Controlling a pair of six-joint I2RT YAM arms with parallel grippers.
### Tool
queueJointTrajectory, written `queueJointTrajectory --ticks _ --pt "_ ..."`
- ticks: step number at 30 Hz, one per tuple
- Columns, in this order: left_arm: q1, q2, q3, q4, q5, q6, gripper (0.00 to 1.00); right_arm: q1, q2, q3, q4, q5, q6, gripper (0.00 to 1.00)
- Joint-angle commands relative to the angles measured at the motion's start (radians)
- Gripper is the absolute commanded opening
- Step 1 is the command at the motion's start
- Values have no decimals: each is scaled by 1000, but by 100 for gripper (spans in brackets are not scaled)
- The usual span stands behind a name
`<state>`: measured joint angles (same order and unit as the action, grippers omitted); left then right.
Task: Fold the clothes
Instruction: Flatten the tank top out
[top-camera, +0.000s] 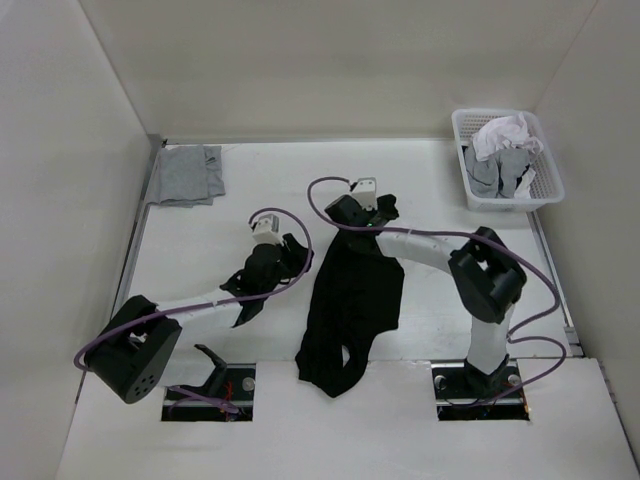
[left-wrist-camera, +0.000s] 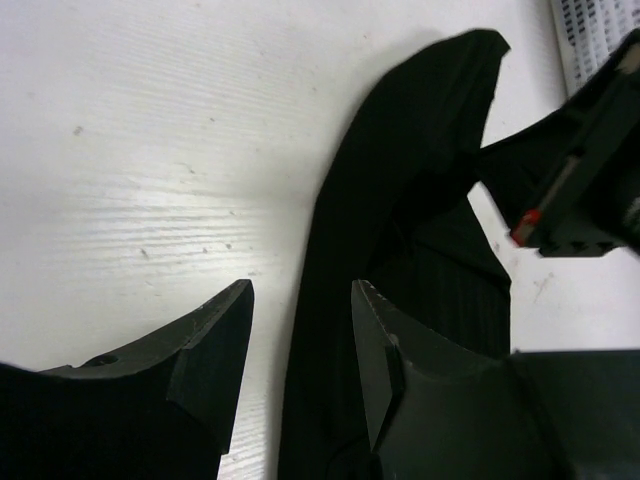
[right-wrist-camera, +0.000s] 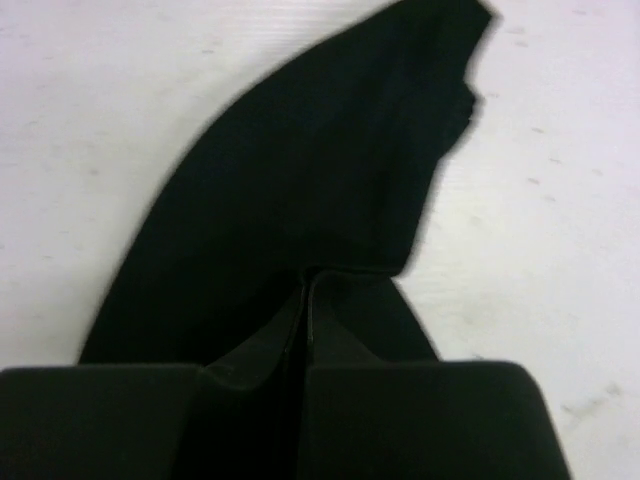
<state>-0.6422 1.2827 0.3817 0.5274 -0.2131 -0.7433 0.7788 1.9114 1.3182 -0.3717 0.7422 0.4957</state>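
Top external view, from the near edge outward: the black tank top (top-camera: 350, 300) lies on the white table (top-camera: 200, 230) between the two arms, a long rumpled strip running away from their bases. Its nearest end is bunched in a loop close to the table's front edge, and its far end reaches up to the right gripper (top-camera: 372, 215).

Left of the strip's middle sits the left gripper (top-camera: 285, 258), low over the table and just beside the fabric. Its wrist camera shows the two dark fingers (left-wrist-camera: 215, 340) spread apart, with only bare table and the tank top's left edge in the gap. The right-hand finger sits over the cloth, and whether it touches cannot be told.

Farther out, at the strip's far end, the right gripper's own camera shows its jaws pressed together with black fabric pinched in the seam between them. Beyond the fingertips the cloth fans out and narrows to a tip against the white surface. The left wrist view shows this grip from the side — a fold of fabric drawn toward the right gripper.

On the far side of the table, a light grey garment (top-camera: 185, 175) lies flat in the left corner. In the right corner a white basket (top-camera: 510, 205) holds white and grey clothes (top-camera: 505, 140).
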Motion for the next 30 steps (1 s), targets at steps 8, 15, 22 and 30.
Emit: queueJointTrajectory --ticks 8,15,22,30 --pt "-187 108 189 25 -66 104 42 -202 -393 -420 116 -4 220 0" --pt "-244 273 351 -1 -89 166 42 -306 -442 -524 188 -55 290 0" --pt "-288 438 566 -183 -97 275 23 -388 -448 -496 277 -116 264 0" --pt "-423 327 454 -335 -126 298 25 -433 -449 -510 359 -205 219 0"
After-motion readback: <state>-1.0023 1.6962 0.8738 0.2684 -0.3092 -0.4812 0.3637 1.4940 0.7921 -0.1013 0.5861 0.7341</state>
